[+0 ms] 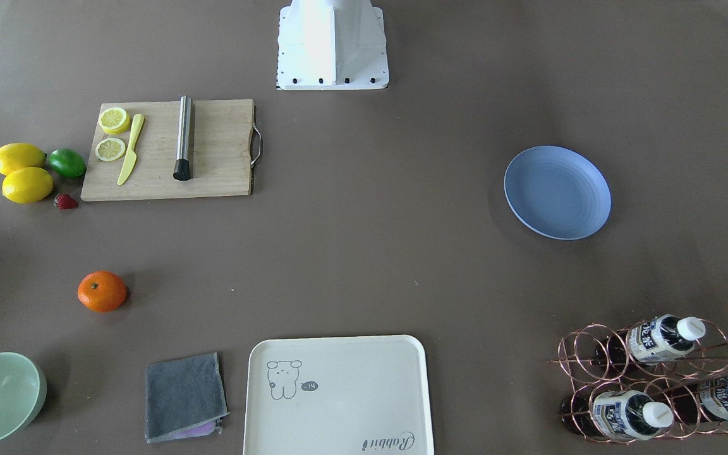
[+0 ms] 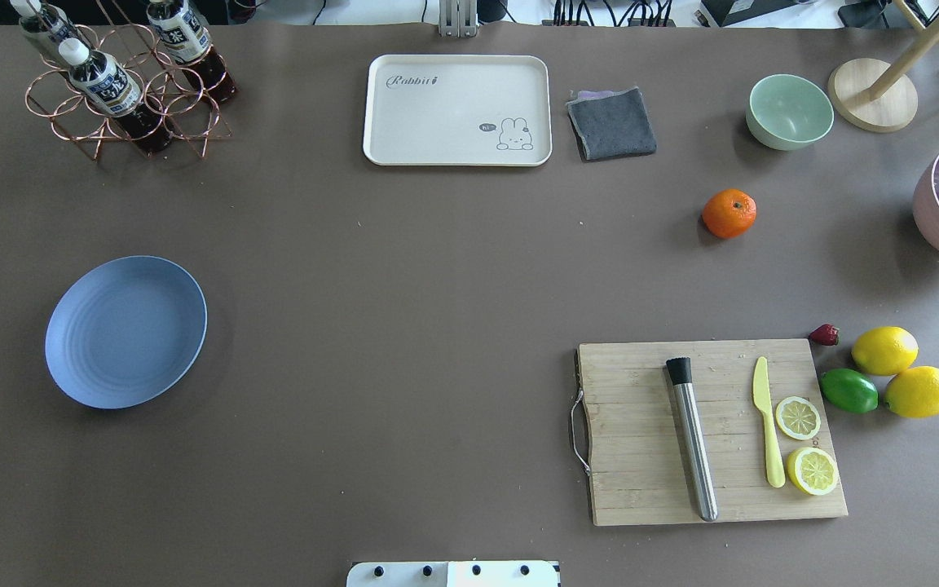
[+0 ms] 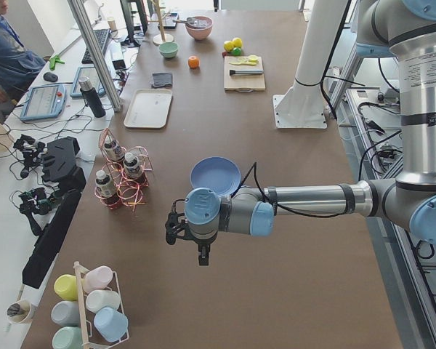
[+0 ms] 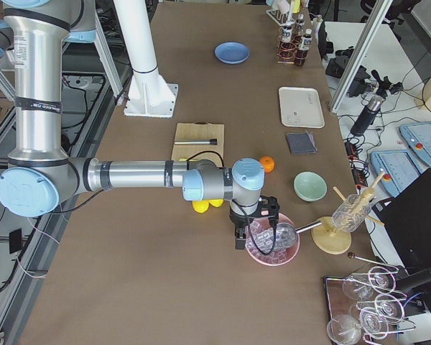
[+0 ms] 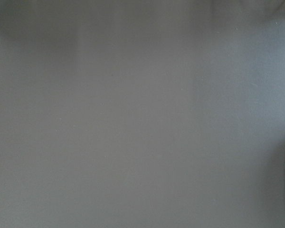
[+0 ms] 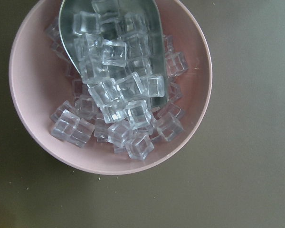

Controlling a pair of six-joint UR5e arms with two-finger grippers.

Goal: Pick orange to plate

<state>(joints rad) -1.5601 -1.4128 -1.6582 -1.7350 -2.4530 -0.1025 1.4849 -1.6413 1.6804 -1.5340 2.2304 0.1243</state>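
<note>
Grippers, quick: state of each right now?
Left gripper: cannot tell, shows only in a side view.
Right gripper: cannot tell, same; hangs over the ice bowl.

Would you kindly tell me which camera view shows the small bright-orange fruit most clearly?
The exterior front-facing view: the small round bright-orange fruit lies large and unobstructed, its stem dot visible. Overhead shows it nearly as well. Exterior left shows it tiny and far away. In exterior right the right arm overlaps it. Neither wrist view shows it.

Left pincer (image 3: 202,259) and right pincer (image 4: 239,243) show too small to judge.
</note>
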